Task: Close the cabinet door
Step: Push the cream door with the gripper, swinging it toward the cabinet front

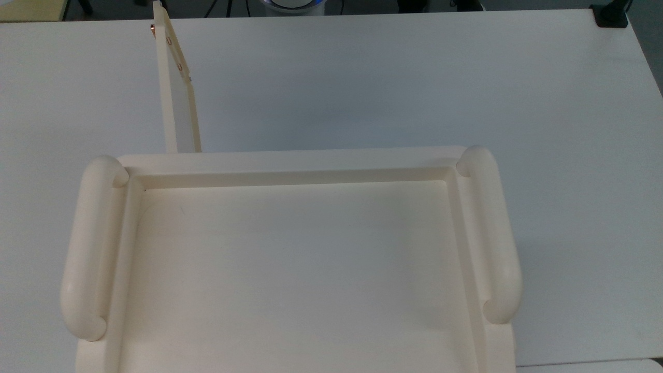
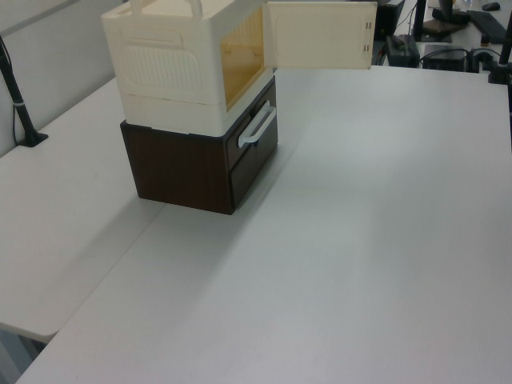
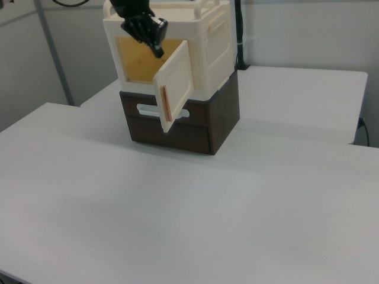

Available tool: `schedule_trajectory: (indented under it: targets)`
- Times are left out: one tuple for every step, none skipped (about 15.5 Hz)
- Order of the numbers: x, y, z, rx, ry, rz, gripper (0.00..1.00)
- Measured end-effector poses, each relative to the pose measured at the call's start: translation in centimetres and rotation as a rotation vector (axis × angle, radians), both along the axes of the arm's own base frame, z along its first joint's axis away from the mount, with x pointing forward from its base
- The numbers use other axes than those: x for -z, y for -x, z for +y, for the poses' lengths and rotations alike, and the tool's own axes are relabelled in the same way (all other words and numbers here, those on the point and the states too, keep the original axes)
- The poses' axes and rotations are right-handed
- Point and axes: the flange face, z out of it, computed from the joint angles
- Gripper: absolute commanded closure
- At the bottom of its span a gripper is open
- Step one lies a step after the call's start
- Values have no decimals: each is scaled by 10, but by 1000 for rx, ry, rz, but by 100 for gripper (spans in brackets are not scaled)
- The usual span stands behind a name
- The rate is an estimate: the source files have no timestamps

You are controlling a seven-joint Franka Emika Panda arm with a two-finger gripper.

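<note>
Thin flat cream cabinet door (image 3: 176,84) stands wide open; black robot hand (image 3: 155,42) hovers near its top edge.
Grip width: shut. A glancing push may slip off, or shove the cream cabinet (image 3: 201,35) across its brown base.

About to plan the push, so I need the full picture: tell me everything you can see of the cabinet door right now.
The cabinet door is a thin, flat cream rectangular panel, plastic by its look, with a raised border. It stands swung wide open, upright, hinged at one side of the cabinet and jutting out over the table. Small copper-coloured fittings sit near its free edge. In the right view, the black claw hangs by its upper free corner, in front of the amber opening; contact cannot be judged.
</note>
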Motion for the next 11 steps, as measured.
schedule_trajectory:
  targets:
    - [0,0,-9,14,1,-11,100]
    - [1,0,-18,28,0,-13,100]
    - [4,0,-26,37,0,-9,100]
    - [8,-1,-33,39,2,0,100]
    - [13,-2,-39,31,5,10,100]
    - [17,-3,-42,14,9,19,100]
    - [21,-5,-43,-6,9,27,100]
    - [25,-7,-42,-22,6,33,100]
    - [28,-8,-42,-31,3,38,100]
    - [30,-10,-42,-35,0,42,100]
    - [33,-11,-42,-39,-3,46,100]
